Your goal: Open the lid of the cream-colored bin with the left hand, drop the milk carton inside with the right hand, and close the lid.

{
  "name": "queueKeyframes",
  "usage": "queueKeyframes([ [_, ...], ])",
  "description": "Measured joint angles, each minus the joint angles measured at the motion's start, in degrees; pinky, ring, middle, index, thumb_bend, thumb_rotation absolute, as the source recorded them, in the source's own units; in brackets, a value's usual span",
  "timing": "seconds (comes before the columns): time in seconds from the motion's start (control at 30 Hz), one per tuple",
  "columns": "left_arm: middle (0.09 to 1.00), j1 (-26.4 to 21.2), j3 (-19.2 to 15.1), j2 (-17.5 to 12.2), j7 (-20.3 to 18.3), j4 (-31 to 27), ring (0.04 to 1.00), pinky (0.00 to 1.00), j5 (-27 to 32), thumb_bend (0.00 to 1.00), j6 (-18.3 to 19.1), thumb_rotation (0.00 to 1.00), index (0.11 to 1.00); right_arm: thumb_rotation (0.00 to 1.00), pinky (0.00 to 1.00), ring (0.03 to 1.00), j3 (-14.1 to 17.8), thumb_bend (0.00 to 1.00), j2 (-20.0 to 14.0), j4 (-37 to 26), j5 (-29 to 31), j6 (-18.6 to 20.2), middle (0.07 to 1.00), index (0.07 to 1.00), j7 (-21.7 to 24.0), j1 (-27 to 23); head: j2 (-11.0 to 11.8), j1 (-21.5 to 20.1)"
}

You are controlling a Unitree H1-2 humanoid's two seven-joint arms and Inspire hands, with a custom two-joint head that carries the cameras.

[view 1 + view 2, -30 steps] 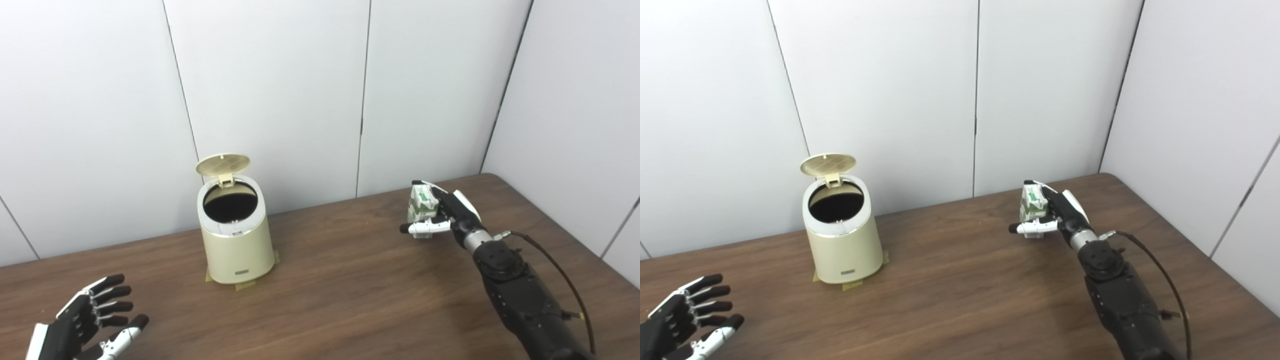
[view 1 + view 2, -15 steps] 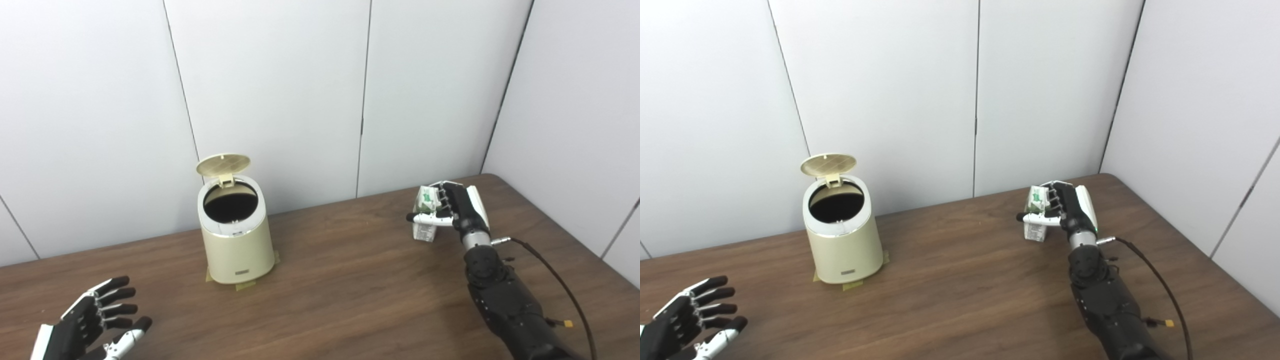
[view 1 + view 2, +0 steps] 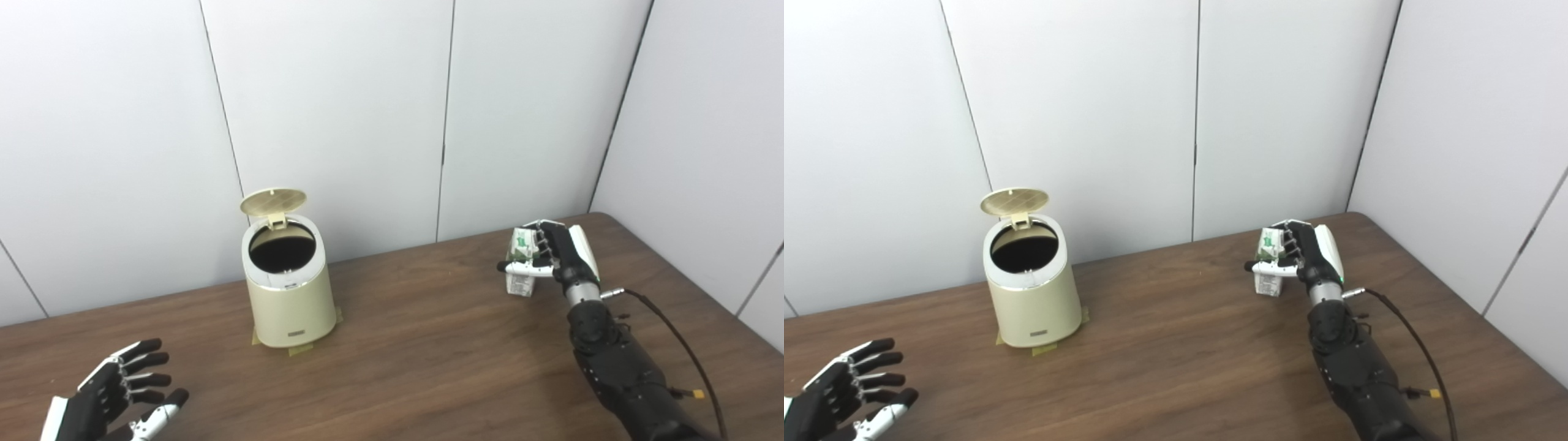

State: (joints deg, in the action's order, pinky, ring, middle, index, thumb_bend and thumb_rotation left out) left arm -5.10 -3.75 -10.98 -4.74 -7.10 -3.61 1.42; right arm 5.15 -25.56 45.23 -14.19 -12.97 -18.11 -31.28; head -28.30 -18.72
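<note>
Bin (image 3: pixel 289 298) standing left of centre on table (image 3: pixel 429 343), lid (image 3: pixel 273 201) raised at its rear, wall behind. Milk carton (image 3: pixel 520 269) far right, held by right hand (image 3: pixel 560 257). Left hand (image 3: pixel 116 398) at near left corner, well apart from bin.

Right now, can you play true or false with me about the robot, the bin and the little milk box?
1. The bin's lid is standing open. True.
2. The milk carton is already inside the cream-colored bin. False: it is far to the bin's right, in the right hand.
3. The left hand is holding the lid up. False: it is low near the front table edge, open and away from the bin.
4. The right hand's fingers are wrapped around the milk carton. True.
5. The bin lies tipped over on the table. False: it stands upright.
</note>
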Motion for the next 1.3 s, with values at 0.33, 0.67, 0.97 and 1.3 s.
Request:
queueKeyframes([
  [0.33, 0.724, -0.4, 0.5, 1.0, 0.1, 2.5, 0.631, 0.56, -0.9, 0.61, -0.7, 0.0, 0.754, 0.0, 0.32, 0.389, -1.2, 0.51, 5.0, -23.5, -1.0, 4.2, 0.486, 0.548, 2.0, 0.9, 1.1, 3.3],
  [0.67, 0.707, -0.7, 1.3, 2.3, 2.2, 5.6, 0.624, 0.56, -3.3, 0.64, -2.5, 0.0, 0.738, 0.0, 0.32, 0.393, -3.8, 0.51, 12.0, -26.2, -1.0, 5.9, 0.492, 0.54, 4.8, -1.5, 2.6, 8.5],
  [0.97, 0.719, -0.9, 2.2, 5.0, 3.0, 5.9, 0.642, 0.57, -3.4, 0.67, -2.5, 0.03, 0.759, 0.0, 0.32, 0.387, -7.9, 0.51, 18.2, -29.1, -3.3, 8.0, 0.488, 0.547, 5.9, -5.6, 3.2, 13.8],
  [1.3, 0.704, -1.0, 3.7, 7.2, 4.7, 7.4, 0.624, 0.54, -3.7, 0.68, -4.7, 0.02, 0.75, 0.0, 0.3, 0.384, -9.9, 0.51, 23.0, -27.0, -3.2, 7.8, 0.49, 0.545, 6.8, -9.3, 3.0, 17.4],
])
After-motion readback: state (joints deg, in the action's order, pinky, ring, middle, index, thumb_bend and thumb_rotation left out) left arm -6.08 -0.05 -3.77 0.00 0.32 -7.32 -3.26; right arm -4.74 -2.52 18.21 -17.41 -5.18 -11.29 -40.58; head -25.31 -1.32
